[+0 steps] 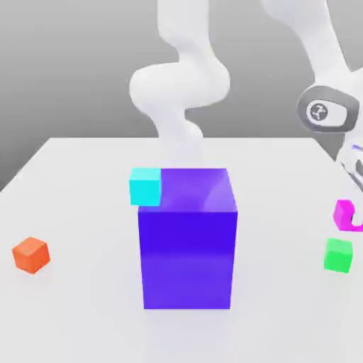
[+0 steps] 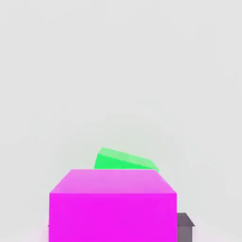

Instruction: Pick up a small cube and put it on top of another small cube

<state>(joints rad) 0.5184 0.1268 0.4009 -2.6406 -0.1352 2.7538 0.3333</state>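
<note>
one small cube (image 2: 112, 208) in end effector (image 2: 113, 231)

The small magenta-pink cube (image 1: 345, 213) hangs above the table surface, just over the small green cube (image 1: 339, 254), well off to the exterior view's right of the big purple-blue block (image 1: 188, 244).

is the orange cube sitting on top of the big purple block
No, the orange cube rests on the table at the exterior view's left, apart from the big purple block.
</note>
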